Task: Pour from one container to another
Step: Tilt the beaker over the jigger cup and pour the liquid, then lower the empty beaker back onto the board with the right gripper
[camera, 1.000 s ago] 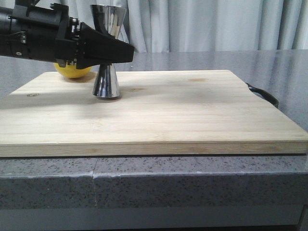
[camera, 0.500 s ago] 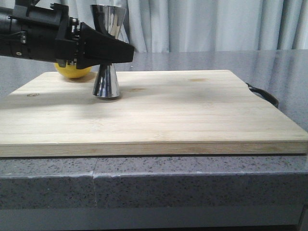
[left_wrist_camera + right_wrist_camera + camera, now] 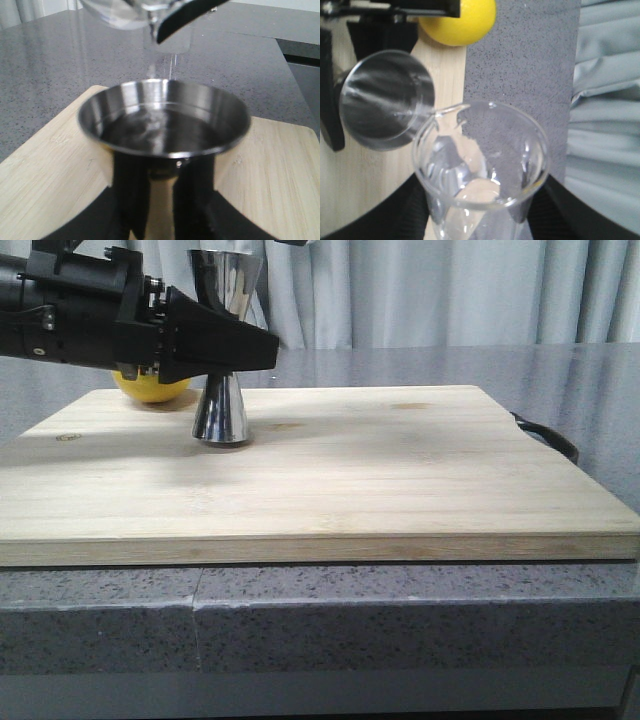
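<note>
My left jaws (image 3: 262,348) reach in from the left and are closed on the waist of the jigger (image 3: 222,350), which stands upright on the cutting board (image 3: 330,470); the black fingers (image 3: 197,197) cover the gold band completely, so the front view shows only the cones above and below my grip. Behind my left arm a yellow ball-like fruit (image 3: 150,387) peeks out, mostly hidden by the gripper housing, and I cannot tell whether it rests on the board or on the table (image 3: 420,365) beyond it. From my left wrist, the jigger's upper cup sits directly above the jaws, holding clear liquid with a rippled surface; its lower cone is out of sight below my fingers.

Further right, my right jaws (image 3: 480,220) are clamped on the beaker (image 3: 480,165). Only dark finger edges show past its glass wall, and its base is cut off by the frame. The beaker is tilted, its spout over the jigger's rim, with a thin clear stream running into the cup. In the front view the beaker and right arm are almost wholly cut off above the frame. A dark handle (image 3: 548,436) juts from the board's right edge.
</note>
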Controlling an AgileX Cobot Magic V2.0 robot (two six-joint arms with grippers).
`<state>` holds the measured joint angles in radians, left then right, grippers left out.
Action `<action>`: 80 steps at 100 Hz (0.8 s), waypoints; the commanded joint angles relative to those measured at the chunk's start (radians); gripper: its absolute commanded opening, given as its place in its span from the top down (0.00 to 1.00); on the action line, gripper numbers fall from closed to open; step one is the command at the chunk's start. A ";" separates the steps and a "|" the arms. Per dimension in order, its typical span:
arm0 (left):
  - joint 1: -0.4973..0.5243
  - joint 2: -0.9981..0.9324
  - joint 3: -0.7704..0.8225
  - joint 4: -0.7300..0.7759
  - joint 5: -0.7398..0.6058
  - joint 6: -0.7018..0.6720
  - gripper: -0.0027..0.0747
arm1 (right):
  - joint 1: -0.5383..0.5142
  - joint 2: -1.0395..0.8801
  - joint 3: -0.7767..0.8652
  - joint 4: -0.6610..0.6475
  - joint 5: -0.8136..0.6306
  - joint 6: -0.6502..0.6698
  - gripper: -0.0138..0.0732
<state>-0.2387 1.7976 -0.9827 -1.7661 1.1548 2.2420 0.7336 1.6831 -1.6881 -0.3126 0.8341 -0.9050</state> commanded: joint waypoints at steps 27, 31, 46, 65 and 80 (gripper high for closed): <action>-0.007 -0.038 -0.027 -0.071 0.117 -0.003 0.79 | -0.095 -0.121 -0.038 0.190 -0.068 0.375 0.49; -0.007 -0.038 -0.027 -0.071 0.117 -0.003 0.79 | -0.127 -0.133 -0.037 0.256 -0.066 0.387 0.49; -0.007 -0.038 -0.027 -0.071 0.117 -0.003 0.79 | -0.265 -0.193 0.013 0.493 -0.115 0.387 0.49; -0.007 -0.038 -0.027 -0.071 0.117 -0.003 0.79 | -0.375 -0.283 0.197 0.649 -0.255 0.387 0.49; -0.007 -0.038 -0.027 -0.071 0.117 -0.003 0.79 | -0.388 -0.350 0.408 0.706 -0.481 0.387 0.49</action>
<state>-0.2387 1.7976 -0.9827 -1.7661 1.1548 2.2420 0.3546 1.4029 -1.3546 0.3281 0.5534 -0.5227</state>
